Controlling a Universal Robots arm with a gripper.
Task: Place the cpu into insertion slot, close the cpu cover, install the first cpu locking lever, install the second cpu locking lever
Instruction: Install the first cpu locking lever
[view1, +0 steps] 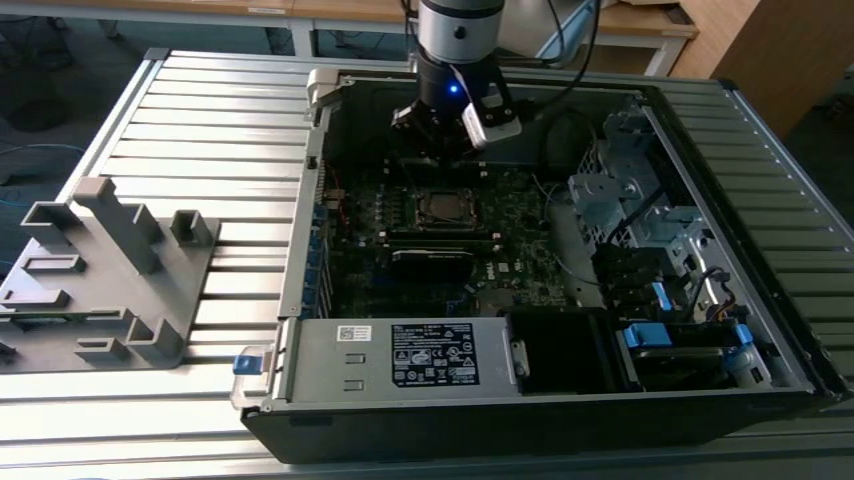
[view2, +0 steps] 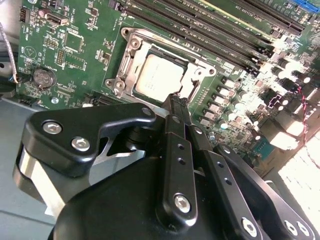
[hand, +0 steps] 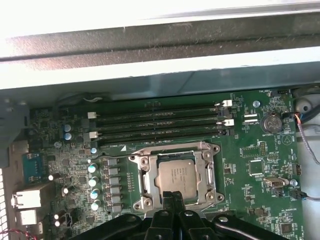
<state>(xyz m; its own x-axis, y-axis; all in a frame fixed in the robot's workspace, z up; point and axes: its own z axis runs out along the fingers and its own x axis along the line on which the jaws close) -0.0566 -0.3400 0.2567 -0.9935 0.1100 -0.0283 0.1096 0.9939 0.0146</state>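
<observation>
One cpu (hand: 175, 174) lies in the socket (hand: 210, 150) (cpu cover (hand: 150, 176) seemingly down).

PSU label (view1: 434, 355): txt illegible

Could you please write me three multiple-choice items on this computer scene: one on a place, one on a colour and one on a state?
1. Where is the cpu?
A. seated on the motherboard
B. on the grey fixture
C. on the slatted table

2. What colour is the motherboard?
A. red
B. green
C. white

3. How does the cpu cover lie?
A. raised upright
B. flat around the cpu
C. taken off the board

Key:
1 A: both wrist views show the chip seated on the board.
2 B: the board's surface is green.
3 B: the silvery frame lies flat, with the chip showing through its window.
</observation>
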